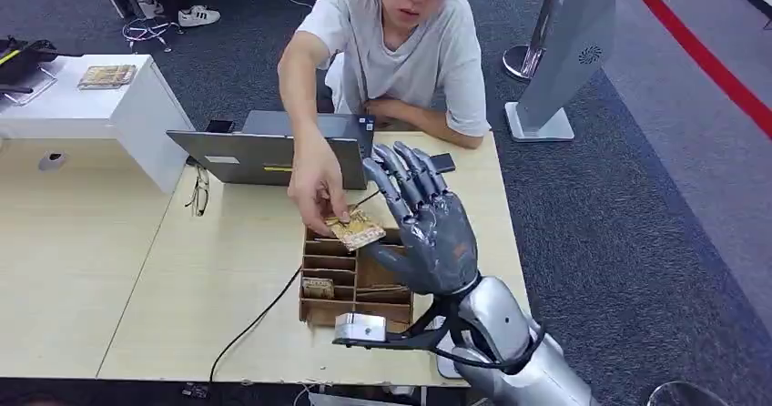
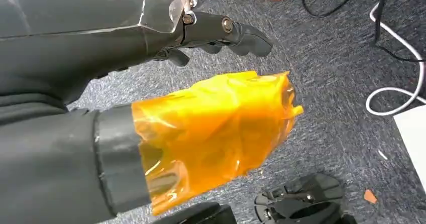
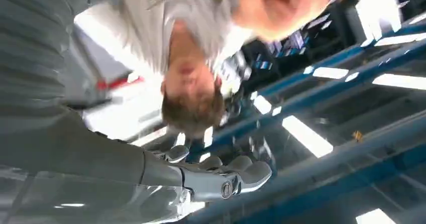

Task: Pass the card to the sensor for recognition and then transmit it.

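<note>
A person's hand [image 1: 314,190] pinches a tan patterned card [image 1: 356,230] over the cardboard sorting box [image 1: 320,310] on the table. My right hand [image 1: 426,224] is raised just to the right of the card, fingers spread and pointing up, nothing in its grasp; whether it touches the card I cannot tell. In the right wrist view the same hand's fingertips [image 3: 236,176] point toward the person and the ceiling. My right wrist's small silver camera shows at the box's front edge. My left hand [image 2: 216,30] hangs over the carpet, empty, its thumb [image 2: 211,128] wrapped in orange film.
A person [image 1: 401,51] sits across the table behind a grey laptop [image 1: 264,156]. Another card [image 1: 318,287] lies in a box slot. A black cable [image 1: 259,319] crosses the table [image 1: 137,269]. Glasses [image 1: 198,192] lie left of the laptop. A white cabinet [image 1: 118,106] stands at far left.
</note>
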